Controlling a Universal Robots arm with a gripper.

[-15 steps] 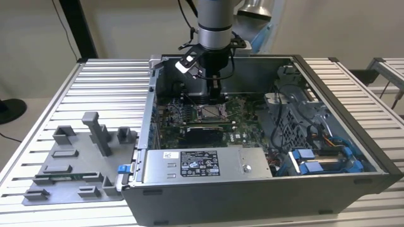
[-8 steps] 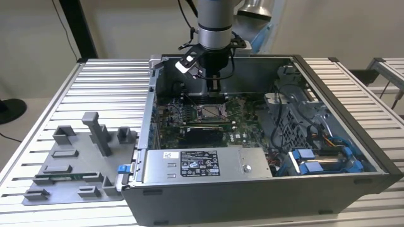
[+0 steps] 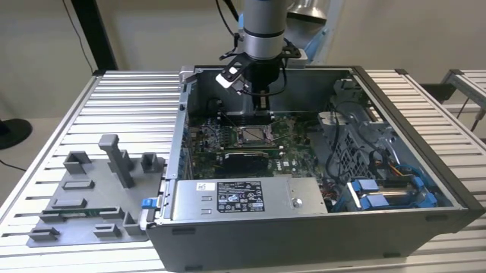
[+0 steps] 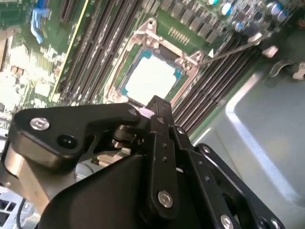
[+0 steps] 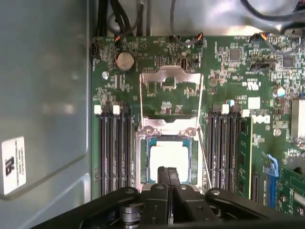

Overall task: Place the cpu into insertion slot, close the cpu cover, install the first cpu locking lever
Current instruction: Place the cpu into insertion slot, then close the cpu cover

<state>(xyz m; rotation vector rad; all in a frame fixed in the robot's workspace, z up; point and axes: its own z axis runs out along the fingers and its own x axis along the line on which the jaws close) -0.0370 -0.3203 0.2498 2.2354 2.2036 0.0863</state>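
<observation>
The cpu (image 5: 169, 160) lies flat in the insertion slot (image 5: 141, 164), its silvery top showing; the second wrist view has the cpu (image 4: 151, 78) too. The cpu cover (image 5: 170, 74) is swung open and lies back over the green board beyond the slot. A thin locking lever (image 5: 204, 157) runs along one side of the slot and is raised free; it is the thin locking lever (image 4: 233, 47) in the second wrist view. My gripper (image 5: 168, 172) hovers just above the chip's near edge, fingers shut together with nothing between them. In the exterior view the gripper (image 3: 262, 106) hangs over the slot (image 3: 253, 134).
The green board sits deep in an open computer case (image 3: 425, 131) with tall metal walls. Black memory slots (image 5: 114, 143) flank the socket on both sides. Cables and blue drive bays (image 3: 379, 193) fill the exterior view's right. A grey fixture tray (image 3: 91, 193) lies outside on the exterior view's left.
</observation>
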